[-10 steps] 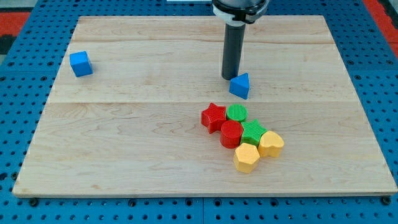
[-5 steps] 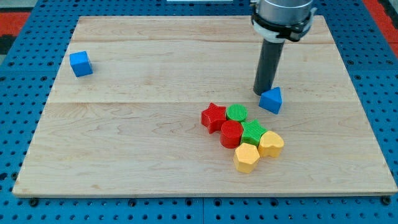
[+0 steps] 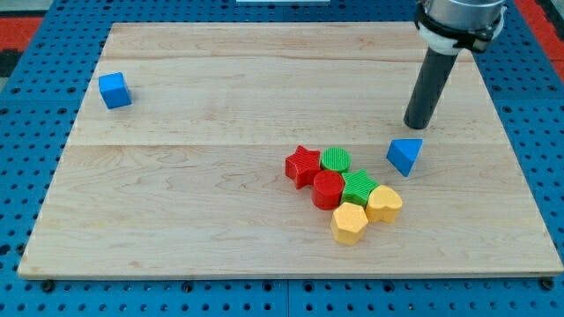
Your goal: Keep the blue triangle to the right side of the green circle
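Note:
The blue triangle (image 3: 405,156) lies on the wooden board (image 3: 220,211), to the right of the green circle (image 3: 336,160) with a gap between them. My tip (image 3: 414,126) stands just above the triangle toward the view's top, slightly to its right, and a small gap shows between them. The green circle sits at the top of a tight cluster of blocks in the board's lower middle.
The cluster also holds a red star (image 3: 302,165), a red cylinder (image 3: 328,189), a green block (image 3: 359,187), a yellow heart (image 3: 384,203) and a yellow hexagon (image 3: 349,223). A blue cube (image 3: 115,90) sits alone at the upper left.
My tip has moved to the right and pushed the blue triangle right and down the view. The triangle now sits apart from the tip. The other blocks have not moved.

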`<state>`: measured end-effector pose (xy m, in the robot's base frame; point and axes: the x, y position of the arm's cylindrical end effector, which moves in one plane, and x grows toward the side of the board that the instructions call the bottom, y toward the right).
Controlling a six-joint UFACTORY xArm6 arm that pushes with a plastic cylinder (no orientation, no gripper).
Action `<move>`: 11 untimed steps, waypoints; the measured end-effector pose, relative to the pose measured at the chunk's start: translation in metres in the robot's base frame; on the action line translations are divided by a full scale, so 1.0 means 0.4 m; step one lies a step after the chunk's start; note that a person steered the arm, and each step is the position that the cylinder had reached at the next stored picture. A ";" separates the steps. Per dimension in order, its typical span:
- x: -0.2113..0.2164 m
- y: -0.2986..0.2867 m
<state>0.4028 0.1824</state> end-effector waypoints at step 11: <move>0.134 -0.010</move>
<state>0.4564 0.1784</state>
